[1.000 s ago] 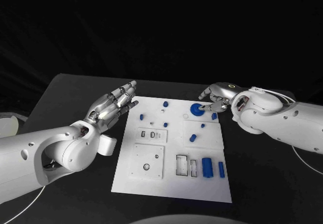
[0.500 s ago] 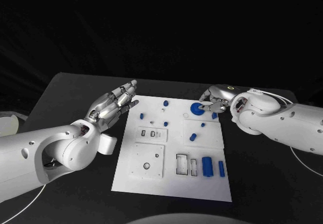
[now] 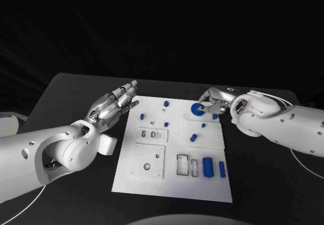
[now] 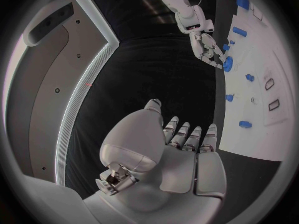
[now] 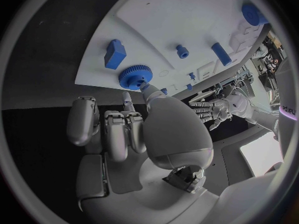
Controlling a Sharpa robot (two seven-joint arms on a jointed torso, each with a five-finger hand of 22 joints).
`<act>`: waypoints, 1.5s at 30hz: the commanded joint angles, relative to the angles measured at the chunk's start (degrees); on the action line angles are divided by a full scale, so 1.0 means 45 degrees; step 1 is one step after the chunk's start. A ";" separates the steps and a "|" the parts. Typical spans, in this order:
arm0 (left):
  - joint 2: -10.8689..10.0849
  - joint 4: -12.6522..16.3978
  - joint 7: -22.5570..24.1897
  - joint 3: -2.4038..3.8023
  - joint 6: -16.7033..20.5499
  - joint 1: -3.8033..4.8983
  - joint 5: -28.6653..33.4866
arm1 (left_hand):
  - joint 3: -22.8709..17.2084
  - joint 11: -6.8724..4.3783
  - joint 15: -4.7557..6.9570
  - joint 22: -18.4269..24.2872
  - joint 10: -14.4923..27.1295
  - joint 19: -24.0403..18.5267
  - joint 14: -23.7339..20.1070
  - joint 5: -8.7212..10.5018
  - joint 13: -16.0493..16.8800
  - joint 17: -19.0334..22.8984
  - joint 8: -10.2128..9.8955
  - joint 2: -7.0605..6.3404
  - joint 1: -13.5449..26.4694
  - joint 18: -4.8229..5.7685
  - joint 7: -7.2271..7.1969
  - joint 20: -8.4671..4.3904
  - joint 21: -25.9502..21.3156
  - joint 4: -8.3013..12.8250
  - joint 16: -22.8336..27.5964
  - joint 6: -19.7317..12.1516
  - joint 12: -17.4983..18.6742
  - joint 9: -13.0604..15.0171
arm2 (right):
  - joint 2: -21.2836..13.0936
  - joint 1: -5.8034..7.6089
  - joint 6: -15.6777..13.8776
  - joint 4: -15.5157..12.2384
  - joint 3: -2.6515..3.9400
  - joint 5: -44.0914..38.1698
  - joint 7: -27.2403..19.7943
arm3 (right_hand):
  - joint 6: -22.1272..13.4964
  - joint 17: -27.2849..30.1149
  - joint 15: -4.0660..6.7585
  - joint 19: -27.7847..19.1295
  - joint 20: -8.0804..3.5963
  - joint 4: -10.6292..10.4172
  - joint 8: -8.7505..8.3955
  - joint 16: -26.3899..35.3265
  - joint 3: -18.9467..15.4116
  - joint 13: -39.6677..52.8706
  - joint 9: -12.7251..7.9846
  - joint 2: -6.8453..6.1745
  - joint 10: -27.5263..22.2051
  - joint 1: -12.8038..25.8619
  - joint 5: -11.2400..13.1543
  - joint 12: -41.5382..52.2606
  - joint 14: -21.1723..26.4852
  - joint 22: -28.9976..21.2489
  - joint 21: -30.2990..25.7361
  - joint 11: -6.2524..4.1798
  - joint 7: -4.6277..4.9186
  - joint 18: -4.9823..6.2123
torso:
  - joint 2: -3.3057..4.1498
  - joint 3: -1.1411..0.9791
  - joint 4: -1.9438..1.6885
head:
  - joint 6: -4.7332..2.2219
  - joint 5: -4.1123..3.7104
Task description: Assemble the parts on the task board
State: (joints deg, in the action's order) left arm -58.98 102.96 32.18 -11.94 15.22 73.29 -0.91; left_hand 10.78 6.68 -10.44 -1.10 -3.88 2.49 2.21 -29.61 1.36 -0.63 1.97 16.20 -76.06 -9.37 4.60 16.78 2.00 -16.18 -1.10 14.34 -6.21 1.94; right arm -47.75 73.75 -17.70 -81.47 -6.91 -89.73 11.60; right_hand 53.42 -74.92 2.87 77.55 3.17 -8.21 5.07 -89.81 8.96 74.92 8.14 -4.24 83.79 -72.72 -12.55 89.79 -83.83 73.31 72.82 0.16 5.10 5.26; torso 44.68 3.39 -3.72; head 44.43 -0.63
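Fingertips of the right hand (image 3: 215,101) are at the blue gear (image 5: 135,76), teeth plain from that wrist, while the left hand (image 3: 111,106) hovers spread, holding nothing; some writing shows in the right wrist view.

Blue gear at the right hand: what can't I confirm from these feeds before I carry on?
- Whether the right hand grips the blue gear or just touches it: head view too small; in the right wrist view the fingers cover the contact.
- Whether the gear is seated on the task board: too small, underside hidden.
- Parts on the board's near end: cut off in the left wrist view.
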 commanded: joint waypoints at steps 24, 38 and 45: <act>0.0046 -0.0052 -0.0038 -0.0001 -0.0327 -0.0009 -0.0022 | -0.0227 0.0167 -0.0148 -0.0012 0.0000 0.0084 0.0000 -0.0131 0.0020 -0.0022 0.0040 0.0062 -0.0241 -0.0083 -0.0018 0.0024 0.0092 0.0041 -0.0085 0.0007 -0.0065 0.0001 | -0.0055 -0.0164 -0.0394 -0.0003 -0.0033 0.0220 -0.0438 | -0.0773 -0.3350 0.0093 -0.0350 -0.0021 -0.0061 0.0020 -0.0042 -0.0195 0.3350 0.0243 0.0171 0.1380 0.0066 0.0297 0.0047 -0.1372 -0.0173 -0.0538 -0.0022 0.0001 0.0034 | 0.0001 0.0004 0.0003 | -0.0086 0.0011; 0.0074 -0.0108 -0.0123 -0.0004 -0.0390 -0.0012 -0.0021 | -0.0242 0.0178 -0.0155 -0.0013 -0.0003 0.0088 0.0006 -0.0141 0.0021 -0.0024 0.0040 0.0058 -0.0258 -0.0079 -0.0016 0.0025 0.0095 0.0048 -0.0090 0.0007 -0.0068 0.0001 | -0.0036 -0.0223 0.0328 0.0052 -0.0033 0.0188 -0.0052 | -0.0503 -0.3350 0.0036 -0.0364 0.0029 -0.0158 0.0188 -0.0042 -0.0284 0.3350 0.0406 0.0197 0.1380 0.0187 0.0478 0.0047 -0.1372 -0.0172 -0.0604 0.0045 0.0080 0.0044 | 0.0010 -0.0003 -0.0006 | -0.0065 -0.0017; 0.0102 -0.0120 -0.0172 -0.0004 -0.0450 -0.0013 -0.0021 | -0.0256 0.0191 -0.0169 -0.0016 -0.0004 0.0096 0.0019 -0.0147 0.0022 -0.0028 0.0039 0.0053 -0.0273 -0.0074 -0.0012 0.0026 0.0101 0.0054 -0.0099 0.0008 -0.0070 0.0001 | 0.0054 -0.0238 0.0585 0.0163 -0.0033 0.0134 0.0126 | -0.0530 -0.3350 0.0007 -0.0451 0.0055 -0.0082 0.0179 -0.0042 -0.0260 0.3350 0.0446 0.0206 0.1380 0.0077 0.0338 0.0047 -0.1372 -0.0264 -0.0747 0.0080 0.0119 0.0076 | 0.0017 -0.0005 -0.0013 | -0.0041 -0.0021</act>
State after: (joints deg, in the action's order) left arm -58.66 102.40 31.22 -11.98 14.68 73.24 -0.91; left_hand 9.91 7.09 -10.85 -1.08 -3.87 2.48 2.22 -30.06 1.40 -0.66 1.96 16.42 -76.74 -9.37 4.60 16.78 2.22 -15.93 -1.33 14.33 -6.22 1.93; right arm -47.57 72.91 -17.47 -80.96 -6.88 -88.68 10.74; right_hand 50.80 -74.90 3.08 75.82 3.48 -8.79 5.73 -89.81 7.92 74.91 10.14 -3.24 84.00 -72.31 -11.02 89.78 -84.03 72.17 69.68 -0.01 5.51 5.27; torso 44.74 3.38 -3.76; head 44.22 -0.72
